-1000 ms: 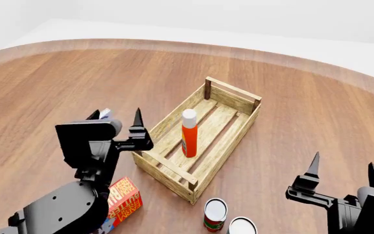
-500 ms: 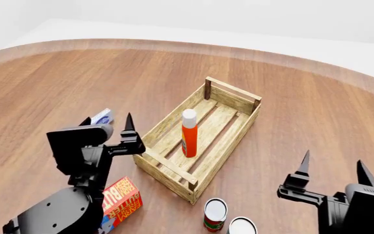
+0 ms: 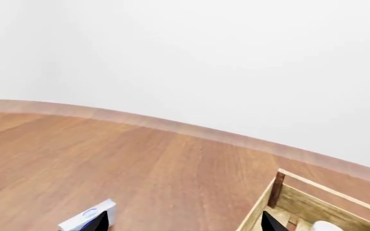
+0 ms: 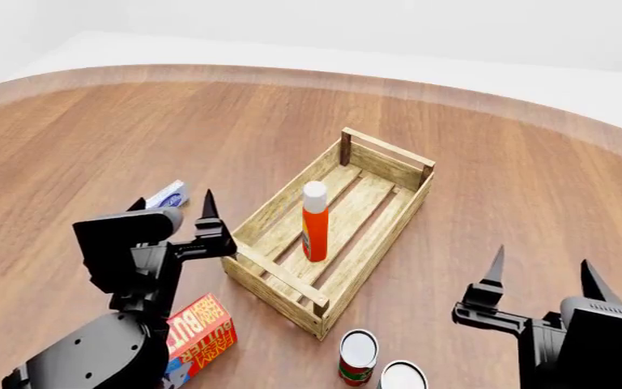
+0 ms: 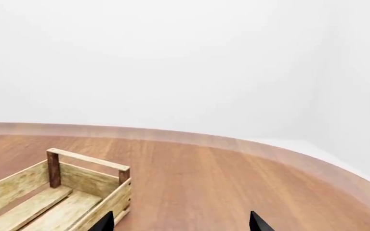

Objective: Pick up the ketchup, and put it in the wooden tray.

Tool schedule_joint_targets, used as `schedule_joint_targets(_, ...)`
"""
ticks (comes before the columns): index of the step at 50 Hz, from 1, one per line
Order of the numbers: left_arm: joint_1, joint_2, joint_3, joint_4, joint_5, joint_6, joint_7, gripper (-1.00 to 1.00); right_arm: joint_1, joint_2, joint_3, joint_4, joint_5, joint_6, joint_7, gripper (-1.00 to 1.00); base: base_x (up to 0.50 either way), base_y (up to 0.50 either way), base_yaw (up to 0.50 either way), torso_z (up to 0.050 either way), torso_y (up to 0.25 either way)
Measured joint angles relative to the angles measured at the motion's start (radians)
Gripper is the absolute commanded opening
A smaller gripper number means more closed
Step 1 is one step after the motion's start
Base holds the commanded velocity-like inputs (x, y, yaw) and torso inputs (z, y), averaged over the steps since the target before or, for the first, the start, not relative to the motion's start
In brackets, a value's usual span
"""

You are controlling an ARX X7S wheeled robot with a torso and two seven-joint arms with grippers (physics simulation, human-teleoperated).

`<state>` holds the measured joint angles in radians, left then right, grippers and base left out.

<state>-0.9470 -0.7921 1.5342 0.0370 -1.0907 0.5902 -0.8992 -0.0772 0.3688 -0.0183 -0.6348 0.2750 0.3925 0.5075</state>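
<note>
The ketchup (image 4: pixel 314 222), an orange-red bottle with a white cap, stands upright inside the wooden tray (image 4: pixel 389 166) in the head view. My left gripper (image 4: pixel 171 209) is open just left of the tray's near end, holding nothing. Further right, near the table's front, my right gripper (image 4: pixel 541 271) is open and empty. In the left wrist view the left gripper (image 3: pixel 181 222) shows only two fingertips, with the tray corner (image 3: pixel 276 188) and the bottle's white cap (image 3: pixel 326 226) beside one tip. The right wrist view shows the right gripper (image 5: pixel 179 222) and the tray's far end (image 5: pixel 88 168).
A red and yellow box (image 4: pixel 198 336) lies by my left arm. Two cans (image 4: pixel 358 354) stand just in front of the tray's near corner. A small white and blue packet (image 4: pixel 168 194) lies left of the tray, also seen in the left wrist view (image 3: pixel 88 217).
Both arms have shifted slightly to the left. The left gripper moved away from the tray's edge. The ketchup stayed standing in the tray.
</note>
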Motion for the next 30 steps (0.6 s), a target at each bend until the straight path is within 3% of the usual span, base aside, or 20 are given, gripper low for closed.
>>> schedule_joint_targets(30, 0.013, -0.002, -0.016, -0.011, 0.001, -0.003, 0.002, 1.0, 0.017, 0.006, -0.014, 0.007, 0.008, 0.005, 0.001, 1.0, 0.0, 0.0, 0.0, 0.0, 0.0)
